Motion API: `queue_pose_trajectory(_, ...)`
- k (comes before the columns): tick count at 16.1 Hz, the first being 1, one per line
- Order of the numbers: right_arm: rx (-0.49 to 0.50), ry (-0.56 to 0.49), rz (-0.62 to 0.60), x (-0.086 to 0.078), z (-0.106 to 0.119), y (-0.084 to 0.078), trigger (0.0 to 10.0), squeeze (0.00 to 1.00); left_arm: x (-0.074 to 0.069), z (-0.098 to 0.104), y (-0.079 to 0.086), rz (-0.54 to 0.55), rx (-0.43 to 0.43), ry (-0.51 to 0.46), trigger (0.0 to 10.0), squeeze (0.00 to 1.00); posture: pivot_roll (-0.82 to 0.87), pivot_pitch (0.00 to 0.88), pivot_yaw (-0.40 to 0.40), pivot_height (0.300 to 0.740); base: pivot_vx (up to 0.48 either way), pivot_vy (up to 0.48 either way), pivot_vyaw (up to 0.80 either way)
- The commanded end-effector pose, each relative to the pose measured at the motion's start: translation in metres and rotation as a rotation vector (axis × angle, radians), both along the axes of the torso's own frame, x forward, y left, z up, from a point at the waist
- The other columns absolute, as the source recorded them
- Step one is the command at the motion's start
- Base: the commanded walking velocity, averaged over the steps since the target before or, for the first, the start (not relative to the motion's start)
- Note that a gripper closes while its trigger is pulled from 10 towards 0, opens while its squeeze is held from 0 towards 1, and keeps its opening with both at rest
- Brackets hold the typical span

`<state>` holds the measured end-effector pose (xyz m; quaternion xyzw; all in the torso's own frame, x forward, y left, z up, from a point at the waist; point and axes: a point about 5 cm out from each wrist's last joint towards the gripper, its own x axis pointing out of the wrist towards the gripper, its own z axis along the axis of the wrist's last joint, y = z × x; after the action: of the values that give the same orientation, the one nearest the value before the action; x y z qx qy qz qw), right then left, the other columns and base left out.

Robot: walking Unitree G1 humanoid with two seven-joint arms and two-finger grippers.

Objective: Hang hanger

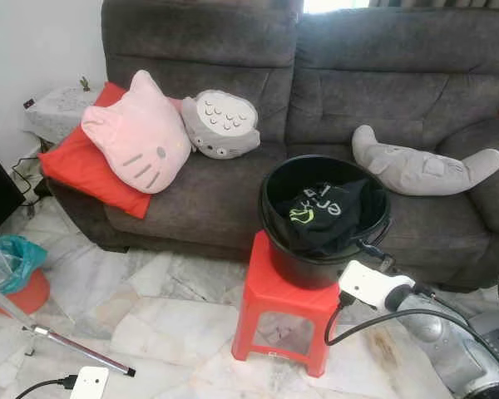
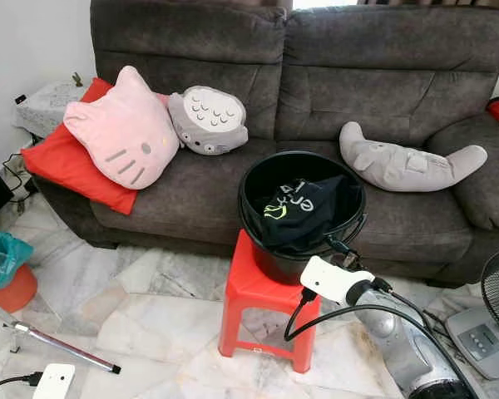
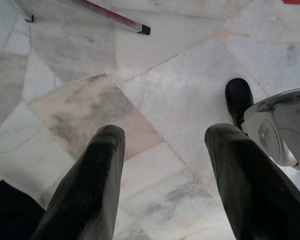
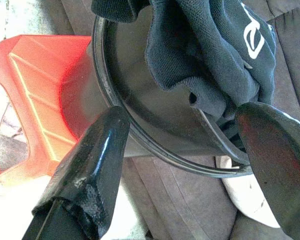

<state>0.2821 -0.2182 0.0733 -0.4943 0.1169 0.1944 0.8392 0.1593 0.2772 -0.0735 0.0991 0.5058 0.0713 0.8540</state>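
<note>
Progress on the task appears minimal. No hanger can be made out in any view, and neither gripper carries one. The only garment visible is a black shirt (image 1: 326,212) with pale lettering, lying crumpled inside a black bucket (image 1: 276,241); whether a hanger lies beneath it cannot be told. By this evidence the pick-up and the hanging are both outstanding.

The right gripper (image 4: 190,145) is at the near rim of the bucket, fingers spread wide and empty, with rim and shirt between them in the right wrist view. The head views show its white wrist housing (image 1: 374,285) just beside the bucket wall. The left gripper (image 3: 162,165) hangs low over the floor (image 3: 190,90), fingers likewise wide apart, holding nothing.

Materials: the bucket is smooth, round moulded plastic and sits on a glossy red plastic stool (image 1: 270,291) with splayed legs. The shirt is a soft knit, limp and folded on itself. Behind stands a grey sofa (image 1: 382,75) in napped fabric, carrying a pink cat-face cushion (image 1: 137,133), a red cushion (image 1: 79,166) and two grey plush toys. The floor is polished marble in irregular pieces. A thin metal rod (image 1: 75,347) lies on it to the left.
</note>
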Motion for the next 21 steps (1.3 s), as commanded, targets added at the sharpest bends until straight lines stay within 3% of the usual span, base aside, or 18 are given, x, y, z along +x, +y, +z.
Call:
queue_pose_trajectory(1,-0.008,0.003,0.02,0.001,-0.001,0.004,10.0,0.0,-0.001,0.0,0.003,-0.006,0.009,0.01,10.0,0.0,-0.19,0.0,0.034,0.719,0.0,0.0,0.0)
queue_pose_trajectory(21,-0.024,0.018,0.085,-0.002,-0.01,0.014,10.0,0.0,-0.001,0.0,0.002,-0.02,0.011,0.018,10.0,0.0,-0.19,0.0,0.037,0.719,0.223,0.0,0.0)
